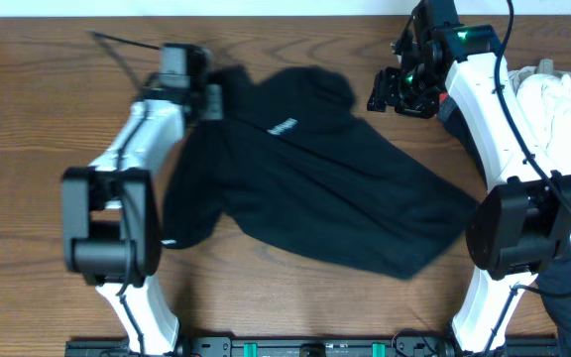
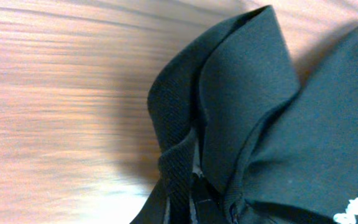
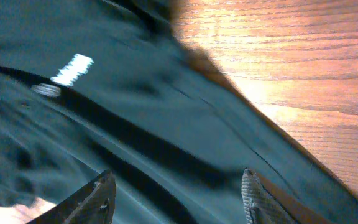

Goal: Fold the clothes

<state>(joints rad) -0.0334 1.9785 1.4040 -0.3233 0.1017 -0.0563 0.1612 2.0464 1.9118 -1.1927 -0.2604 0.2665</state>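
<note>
**At left fingertips: shirt edge pinched; right fingers wide, empty**

Between fingers of left gripper (image 1: 204, 97), apparently clamped: bunched edge of black T-shirt (image 1: 305, 188), close to collar. Only fingertips in wrist frame, at bottom edge, so judged mainly from cloth gathering to a pinch there. Just ahead of that pinch, fold standing up off table (image 1: 28, 119). From left fingers across towards right gripper (image 1: 404, 91): rest of shirt, crumpled and skewed, white logo (image 1: 283, 127) facing up. Right fingers (image 3: 101, 199) spread apart, gripping nothing, black cloth and a seam under and ahead of them. On outer side of right fingers: white garments (image 1: 563, 109), not held.

Handling, as a judgement: light, limp, no stiffness; drapes, bunches, slides easily on wood; wrinkles if dragged from one point. Best hold likely two-point, one gripper per shoulder seam or hem corner, pinching at the edge. Surest bite probably at thick collar rib.
</note>
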